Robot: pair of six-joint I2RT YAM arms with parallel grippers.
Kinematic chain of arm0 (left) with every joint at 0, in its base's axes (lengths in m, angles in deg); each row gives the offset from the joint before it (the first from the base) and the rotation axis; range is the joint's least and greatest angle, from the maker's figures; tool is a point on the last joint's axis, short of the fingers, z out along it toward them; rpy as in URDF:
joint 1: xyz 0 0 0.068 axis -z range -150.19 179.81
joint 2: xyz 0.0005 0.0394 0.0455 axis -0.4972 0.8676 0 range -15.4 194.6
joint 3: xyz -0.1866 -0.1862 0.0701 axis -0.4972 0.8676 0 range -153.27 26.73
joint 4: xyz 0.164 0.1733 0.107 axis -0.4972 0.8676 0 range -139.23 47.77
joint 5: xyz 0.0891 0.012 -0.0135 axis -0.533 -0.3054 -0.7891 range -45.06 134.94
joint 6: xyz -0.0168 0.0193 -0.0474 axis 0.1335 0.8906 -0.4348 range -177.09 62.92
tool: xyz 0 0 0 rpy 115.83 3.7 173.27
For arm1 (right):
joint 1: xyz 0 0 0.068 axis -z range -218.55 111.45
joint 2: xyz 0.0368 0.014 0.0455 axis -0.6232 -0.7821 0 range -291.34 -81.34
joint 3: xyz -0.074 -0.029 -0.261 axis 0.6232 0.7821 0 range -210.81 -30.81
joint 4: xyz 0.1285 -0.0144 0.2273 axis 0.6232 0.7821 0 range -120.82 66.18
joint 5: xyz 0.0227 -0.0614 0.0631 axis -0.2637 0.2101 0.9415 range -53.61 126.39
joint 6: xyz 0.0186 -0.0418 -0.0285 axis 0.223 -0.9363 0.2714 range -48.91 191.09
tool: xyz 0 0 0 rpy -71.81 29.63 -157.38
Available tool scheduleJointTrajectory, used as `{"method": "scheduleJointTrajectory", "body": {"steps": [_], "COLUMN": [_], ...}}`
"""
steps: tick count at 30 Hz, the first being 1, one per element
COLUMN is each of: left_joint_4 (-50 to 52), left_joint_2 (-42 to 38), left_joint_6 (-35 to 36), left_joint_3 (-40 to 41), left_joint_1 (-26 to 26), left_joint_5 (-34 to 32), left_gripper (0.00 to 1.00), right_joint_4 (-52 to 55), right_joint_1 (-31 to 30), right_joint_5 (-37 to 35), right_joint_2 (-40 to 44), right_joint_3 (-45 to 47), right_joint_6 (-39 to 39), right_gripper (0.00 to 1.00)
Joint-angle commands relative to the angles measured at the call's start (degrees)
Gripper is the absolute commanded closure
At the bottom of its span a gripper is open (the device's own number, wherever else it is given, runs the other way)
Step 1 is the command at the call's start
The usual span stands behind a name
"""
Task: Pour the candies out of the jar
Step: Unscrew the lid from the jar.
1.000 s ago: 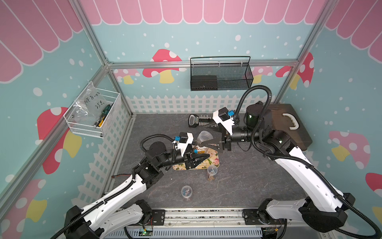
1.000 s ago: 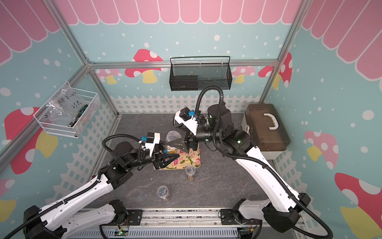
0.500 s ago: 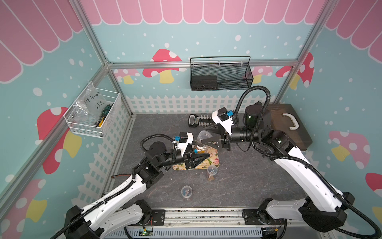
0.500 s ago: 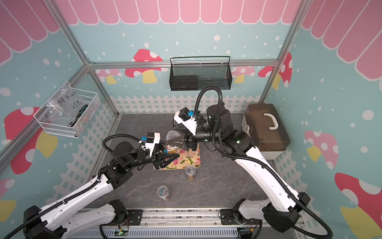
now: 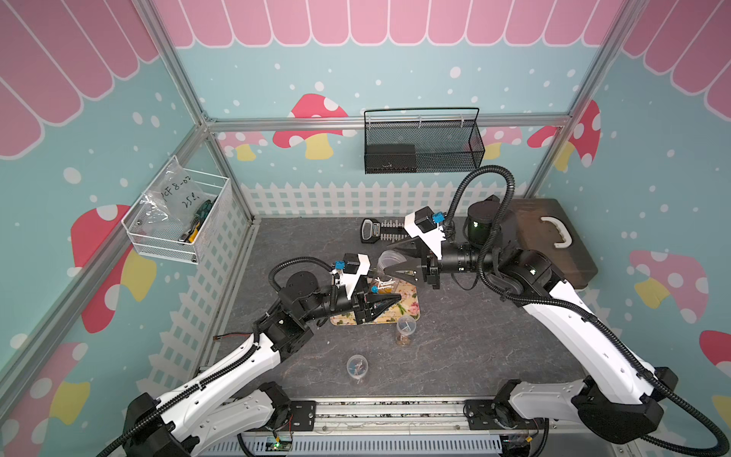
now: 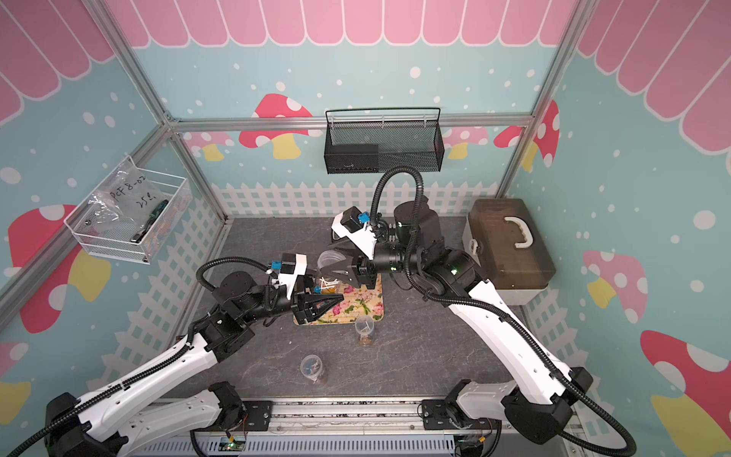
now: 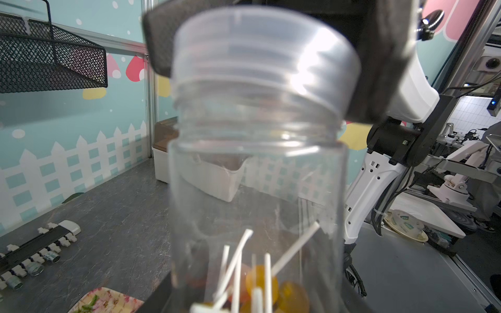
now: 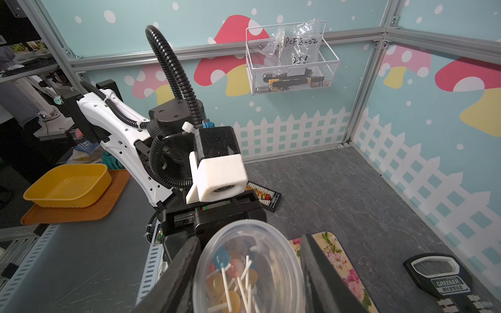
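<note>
In the left wrist view, a close look up the clear jar: clamped by its base end in the jaws of the left gripper, held in the air over the floral tray, tilted with the lid end up and toward the right arm. Inside, heaped at the base end, the candies, orange heads and white sticks here, a blue head as well through the lid from the right wrist view. Around that lid, the right gripper: a second ago already over the lid with jaws wider, now narrowed, dark pads against both sides of the rim. Closed on the lid, then, to judge by both wrist views; lid atop the threaded neck, tight or loose impossible to tell. No shift in the left arm, the jar or the tray over that second. Same places too for a small clear pot just in front of the tray on the bench, a second small pot nearer the front rail, the key-shaped tool holder behind the tray, and the brown case beside the right arm.
</note>
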Motion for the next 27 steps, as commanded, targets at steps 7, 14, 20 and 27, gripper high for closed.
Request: {"method": "scheduleJointTrajectory", "body": {"steps": [7, 14, 20, 27], "left_joint_4": [-1.0, -0.8, -1.0, -1.2], "left_joint_2": [-0.8, -1.3, -0.9, -0.6], "left_joint_6": [-1.0, -0.9, -1.0, -1.2], "left_joint_3": [2.0, 2.6, 2.6, 2.6], "left_joint_1": [0.1, 0.1, 0.1, 0.1], "left_joint_5": [-0.5, -1.0, -0.9, -0.7], "left_gripper": [0.46, 0.46, 0.46, 0.46], "right_joint_4": [-1.1, -1.5, -3.7, -8.4], "right_joint_1": [0.8, 1.0, 1.0, 1.0], "right_joint_5": [0.1, -4.5, -6.6, -9.8], "right_joint_2": [0.2, 0.7, 1.7, 3.7], "right_joint_3": [-4.2, -5.8, -4.7, -2.4], "right_joint_6": [-0.7, -1.1, -0.5, 0.3], "right_gripper": [0.52, 0.54, 0.54, 0.54]}}
